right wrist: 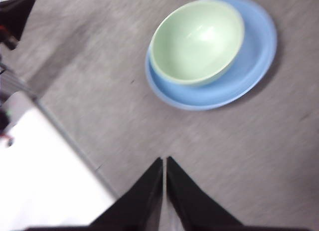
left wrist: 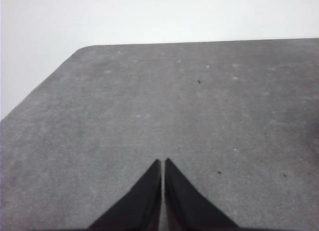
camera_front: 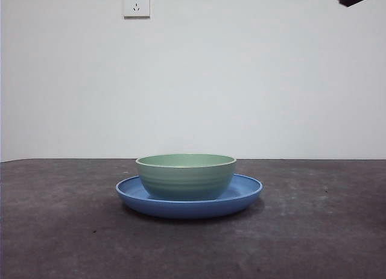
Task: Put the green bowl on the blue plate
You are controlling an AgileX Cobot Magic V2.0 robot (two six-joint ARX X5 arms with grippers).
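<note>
Front view has the bowl (camera_front: 186,176) sitting upright in the plate (camera_front: 247,191), mid-counter (camera_front: 54,231), a touch left of the plate's centre. Left pincer (left wrist: 163,163) is closed, empty, over bare counter. Right pincer (right wrist: 164,162) is closed too, empty, well apart from the stacked pair, up by the top right corner.

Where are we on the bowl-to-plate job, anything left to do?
It looks done: the green bowl sits upright on the blue plate, off-centre toward one side of the rim in the right wrist view. Nothing is in hand: the right pincer is shut, empty and apart from the dishes, and the left pincer is shut over bare table. No step appears to remain.
</note>
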